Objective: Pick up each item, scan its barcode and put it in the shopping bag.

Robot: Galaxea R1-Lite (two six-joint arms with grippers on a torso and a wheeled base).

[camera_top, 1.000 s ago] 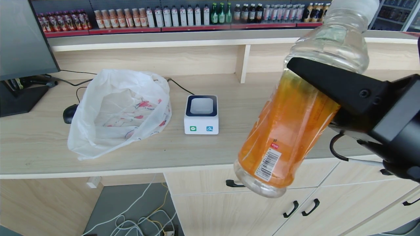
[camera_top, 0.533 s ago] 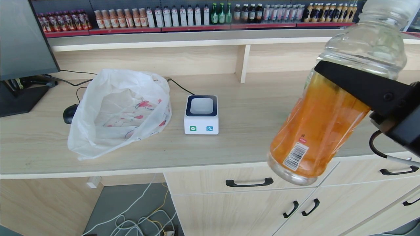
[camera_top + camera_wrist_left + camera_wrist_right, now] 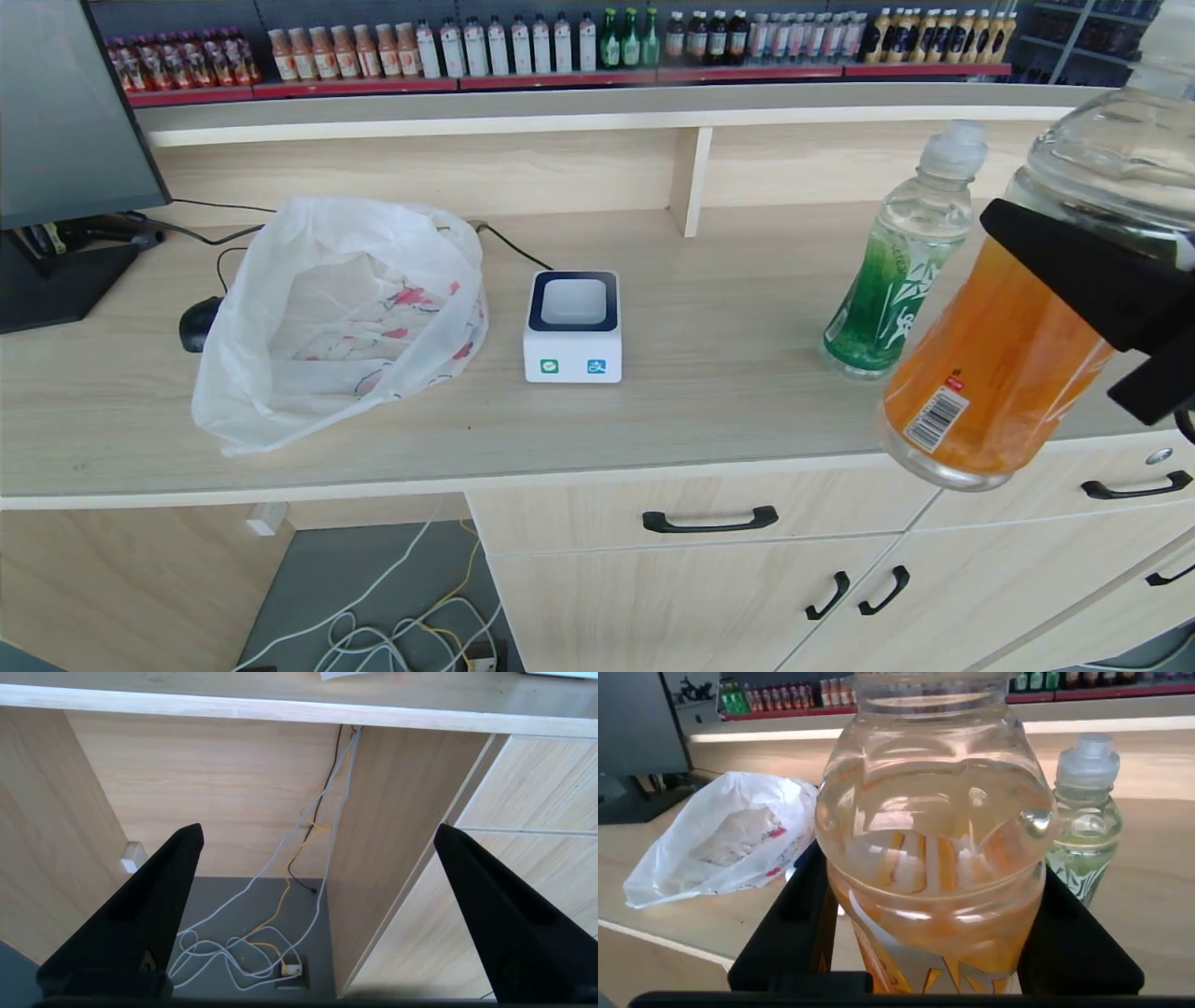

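Orange drink bottle is hanging tilted in the air, with the right gripper clamping its upper body and orange liquid filling its lower part. Head view is showing its barcode near the base. Right wrist view is showing both fingers pressing its sides. Left gripper is hanging with jaws wide apart above floor cables.

One green bottle is standing on the tabletop just beside the right gripper. One scanner is sitting farther off, and one open shopping bag farthest. That is making two bottles.
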